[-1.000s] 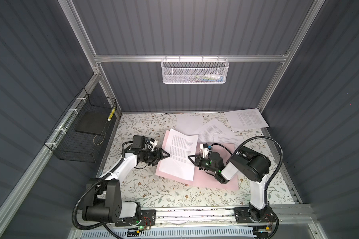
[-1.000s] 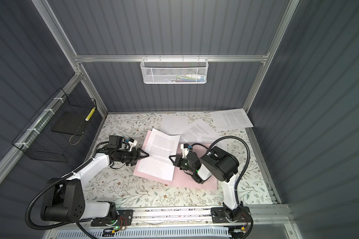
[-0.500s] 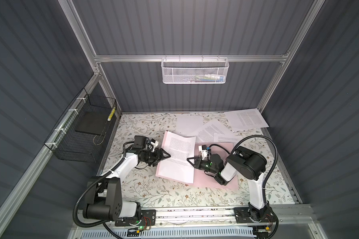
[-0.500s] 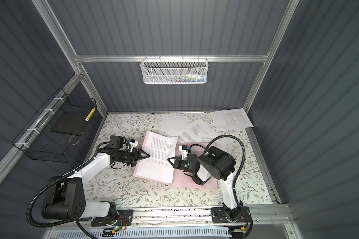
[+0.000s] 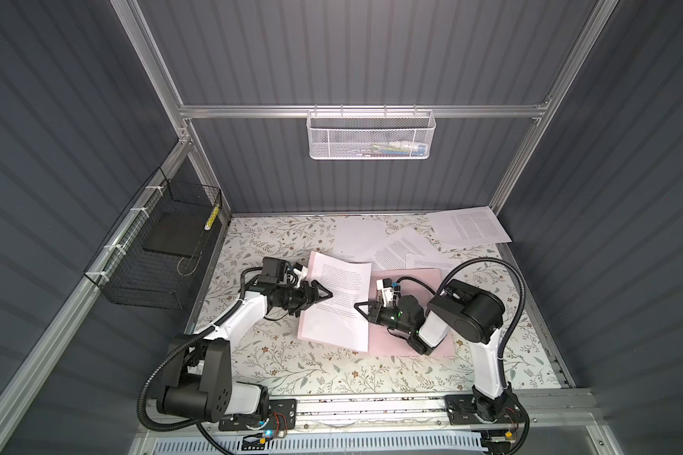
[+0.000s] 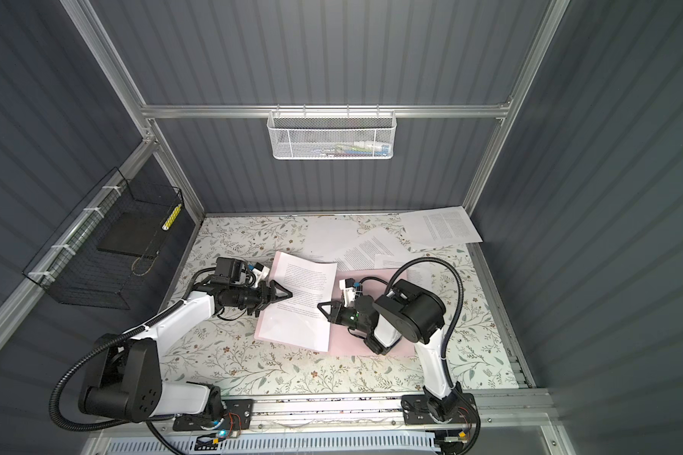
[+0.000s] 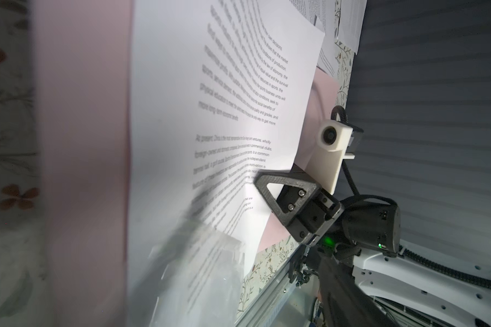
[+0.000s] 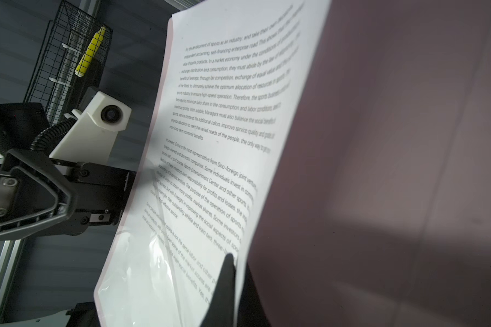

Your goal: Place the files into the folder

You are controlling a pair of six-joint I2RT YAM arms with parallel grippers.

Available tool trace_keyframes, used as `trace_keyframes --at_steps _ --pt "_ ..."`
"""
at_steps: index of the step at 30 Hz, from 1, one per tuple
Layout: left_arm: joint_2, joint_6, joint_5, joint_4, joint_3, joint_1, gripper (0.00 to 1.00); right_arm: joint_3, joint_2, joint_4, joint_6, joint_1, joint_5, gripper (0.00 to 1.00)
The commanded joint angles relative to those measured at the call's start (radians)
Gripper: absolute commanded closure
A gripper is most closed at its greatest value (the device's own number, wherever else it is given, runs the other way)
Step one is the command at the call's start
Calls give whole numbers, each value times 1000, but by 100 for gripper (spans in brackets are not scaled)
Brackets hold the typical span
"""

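**Sheet Pinched at One Edge, Folder Flap Straddled at the Other**

The right gripper (image 5: pixel 357 305) held its jaws pressed together on the edge of a printed sheet (image 5: pixel 342 299) that faced it. In the right wrist view one dark fingertip (image 8: pixel 227 271) lay on the printed face, and the paper's edge passed behind it.

From those jaws the sheet spread across to the left gripper (image 5: pixel 324 295). It rested against one flap of the pink folder (image 5: pixel 424 275), and a pink margin showed just past the paper on the left jaws' side.

The left jaws stood apart. One triangular finger (image 8: pixel 26 195) sat clear of the sheet's printed face with a gap between them.

The folder's other half lay flat under the right gripper. Loose sheets (image 5: pixel 470 230) lay on the floral table (image 5: pixel 292 366), well apart from both pairs of jaws.
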Motion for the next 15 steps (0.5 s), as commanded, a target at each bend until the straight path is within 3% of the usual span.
trace_keyframes --at_steps 1,15 --pt "13 -42 14 62 -27 -22 14 6 10 26 14 8 8 100" --pt "21 -64 18 108 -36 -39 7 38 20 26 22 26 -1 100"
